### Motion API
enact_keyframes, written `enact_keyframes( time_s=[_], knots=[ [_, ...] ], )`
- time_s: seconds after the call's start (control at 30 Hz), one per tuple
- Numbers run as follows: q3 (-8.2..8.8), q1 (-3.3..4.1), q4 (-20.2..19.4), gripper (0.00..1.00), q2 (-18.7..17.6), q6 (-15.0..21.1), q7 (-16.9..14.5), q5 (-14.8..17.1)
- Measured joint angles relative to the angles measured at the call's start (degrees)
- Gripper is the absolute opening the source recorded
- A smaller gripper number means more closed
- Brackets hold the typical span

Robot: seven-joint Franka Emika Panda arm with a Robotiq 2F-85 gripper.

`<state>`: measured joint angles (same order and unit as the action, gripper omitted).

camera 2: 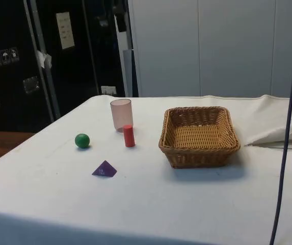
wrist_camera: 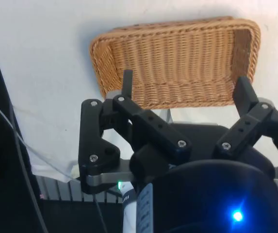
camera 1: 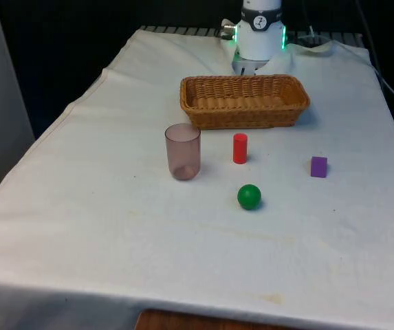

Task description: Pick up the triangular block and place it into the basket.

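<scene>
Closest to the front camera is the green ball [camera 1: 249, 196], just sitting on the white cloth [camera 1: 114, 234]. Past it stands a little red cylinder [camera 1: 240, 148], upright, and off to the front view's left of that is a see-through pinkish cup [camera 1: 183, 152], also upright. None of these touch each other.

Over on the front view's right, well apart from the ball and cylinder, is the purple triangular block [camera 1: 319, 167]. From the side camera it reads clearly as a small pyramid [camera 2: 104, 169] lying flat on the cloth, on its own, nothing touching it.

Behind the cylinder is the wicker basket [camera 1: 245, 117], a long rectangular one, and nothing shows inside it. The side view shows it [camera 2: 199, 153] well apart from the block.

Gripper [wrist_camera: 185, 90] is up high on the front camera's side of the basket, looking down at the basket [wrist_camera: 177, 43]. Its two black fingers [wrist_camera: 127, 83] are spread wide apart with nothing between them, so it's got hold of nothing. The block is out on the cloth nowhere near it.
</scene>
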<state>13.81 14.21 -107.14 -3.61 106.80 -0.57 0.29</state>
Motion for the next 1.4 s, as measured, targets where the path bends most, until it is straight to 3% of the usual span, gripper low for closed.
enact_keyframes(
  time_s=[0.8, 1.4],
  knots=[
    [-6.25, 0.74, -2.86, 1.00, -0.86, 5.67, 7.85, -2.98],
    [-8.19, 1.03, -7.05, 1.00, -4.30, 14.27, 9.85, -3.04]
  ],
)
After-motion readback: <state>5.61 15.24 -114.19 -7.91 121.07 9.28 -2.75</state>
